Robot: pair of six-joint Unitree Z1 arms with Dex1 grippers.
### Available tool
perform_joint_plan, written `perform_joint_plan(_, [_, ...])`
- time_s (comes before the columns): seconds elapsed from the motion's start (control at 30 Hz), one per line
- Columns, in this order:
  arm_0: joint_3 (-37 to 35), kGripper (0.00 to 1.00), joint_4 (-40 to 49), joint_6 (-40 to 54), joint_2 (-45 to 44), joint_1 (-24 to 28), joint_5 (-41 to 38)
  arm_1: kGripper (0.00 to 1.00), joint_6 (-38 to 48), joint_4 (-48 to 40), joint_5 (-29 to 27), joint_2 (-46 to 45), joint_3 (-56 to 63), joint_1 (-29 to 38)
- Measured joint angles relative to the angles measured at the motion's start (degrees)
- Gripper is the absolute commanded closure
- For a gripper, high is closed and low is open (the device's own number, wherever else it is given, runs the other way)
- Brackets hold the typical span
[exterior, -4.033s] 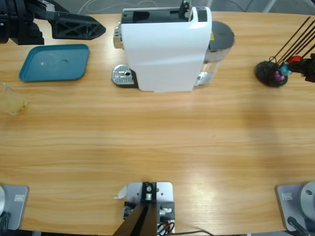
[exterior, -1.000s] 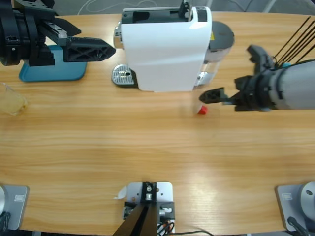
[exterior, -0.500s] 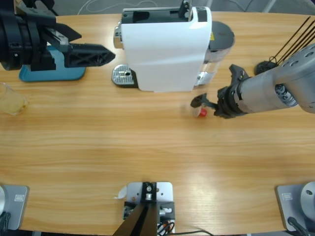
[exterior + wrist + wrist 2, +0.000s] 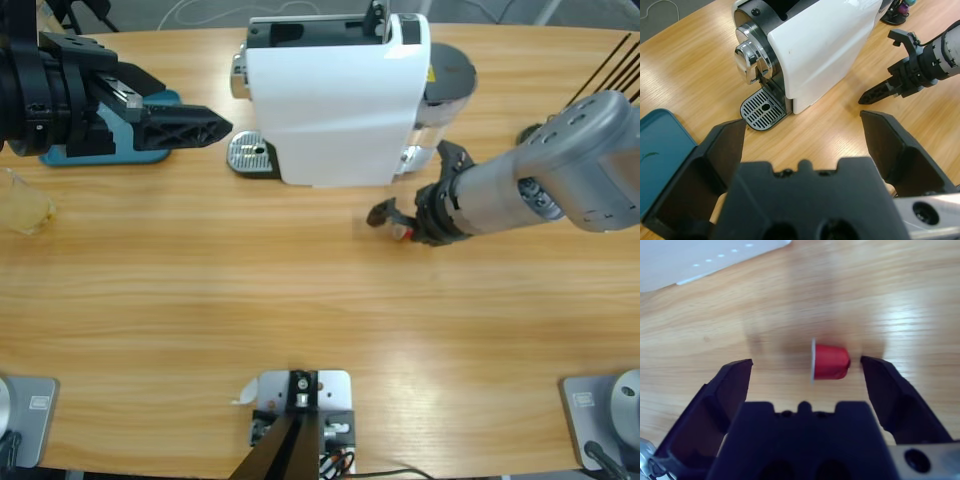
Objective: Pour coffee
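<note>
Now both pincers wide open, right pincer point(image 4: 806, 367) round red capsule point(image 4: 831, 361), left pincer point(image 4: 802, 135) nr coffee machine point(image 4: 810, 45).

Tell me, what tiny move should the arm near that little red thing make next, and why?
Probably ease the right pincer forward a touch, then close. In its wrist view the red capsule lies on its side on the wooden table between the open jaws but nearer their tips, touched by neither. In the high view it sits just in front of the white coffee machine.
</note>
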Motion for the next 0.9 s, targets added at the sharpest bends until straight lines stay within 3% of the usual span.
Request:
perform_joint_plan(0.27, [0.02,0.0,0.0,0.0,0.0,0.0,0.0,0.312,-0.16,0.05,0.0,0.34,-0.07,0.03])
perform_joint_plan(0.6, [0.15,0.0,0.0,0.0,0.0,0.0,0.0,0.316,-0.16,0.78,0.0,0.36,-0.07,0.03])
perform_joint_plan(0.77, [0.15,0.0,0.0,0.0,0.0,0.0,0.0,0.527,-0.16,0.88,0.0,0.39,-0.07,0.03])
perform_joint_plan(0.9, [0.15,0.0,0.0,0.0,0.0,0.0,0.0,0.57,-0.41,1.42,0.0,0.39,-0.07,0.03])
